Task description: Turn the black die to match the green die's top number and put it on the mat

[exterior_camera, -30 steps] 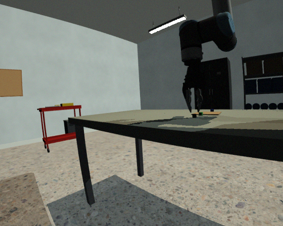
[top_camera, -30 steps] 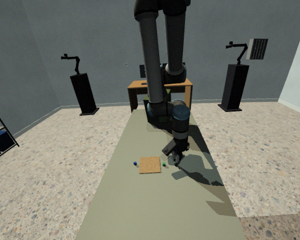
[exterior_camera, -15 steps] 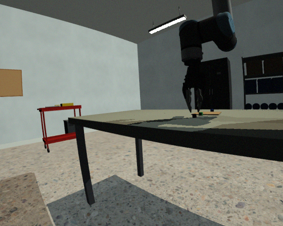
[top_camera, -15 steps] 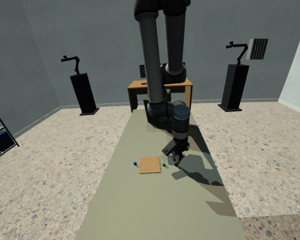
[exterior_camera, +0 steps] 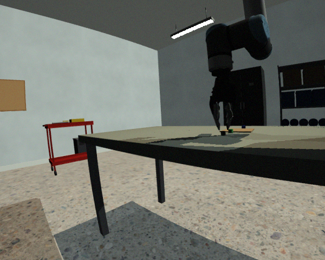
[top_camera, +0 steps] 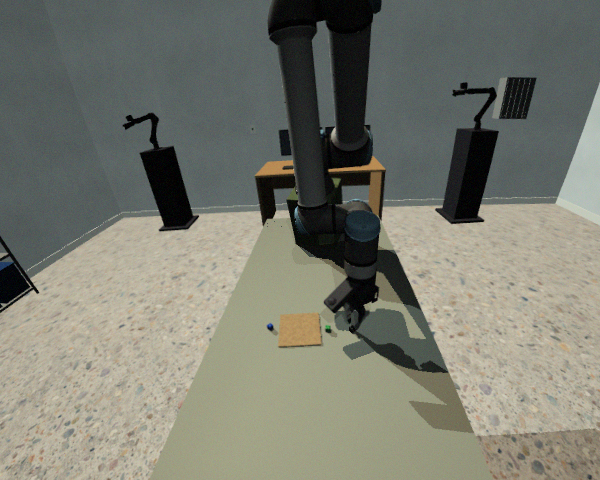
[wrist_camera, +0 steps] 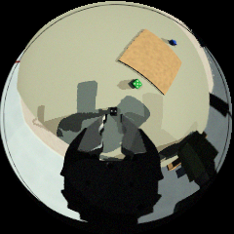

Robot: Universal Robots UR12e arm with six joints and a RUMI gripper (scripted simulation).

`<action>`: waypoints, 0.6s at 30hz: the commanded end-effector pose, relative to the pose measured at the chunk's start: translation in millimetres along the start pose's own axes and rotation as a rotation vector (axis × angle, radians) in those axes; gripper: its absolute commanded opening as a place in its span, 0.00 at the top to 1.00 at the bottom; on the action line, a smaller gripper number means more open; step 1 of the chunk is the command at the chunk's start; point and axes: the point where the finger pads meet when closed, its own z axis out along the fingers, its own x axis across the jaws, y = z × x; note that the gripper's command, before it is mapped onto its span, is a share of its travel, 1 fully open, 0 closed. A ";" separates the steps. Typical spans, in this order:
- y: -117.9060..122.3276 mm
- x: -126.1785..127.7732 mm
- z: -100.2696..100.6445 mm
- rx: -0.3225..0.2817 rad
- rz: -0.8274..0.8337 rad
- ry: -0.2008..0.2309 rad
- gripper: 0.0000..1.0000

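On your grey-green table (top_camera: 310,413), the small black die (wrist_camera: 113,111) sits off the square cork mat (wrist_camera: 150,59), near the small green die (wrist_camera: 136,84). The dark two-jaw gripper (exterior_camera: 222,122) hangs just above it, pointing down, jaws narrowly parted, holding nothing.
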 end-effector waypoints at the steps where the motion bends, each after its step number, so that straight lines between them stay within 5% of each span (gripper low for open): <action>1: -0.2 -0.4 3.7 0.001 0.000 -0.001 0.82; 18: -0.2 -0.4 18.3 0.001 0.000 -0.001 0.82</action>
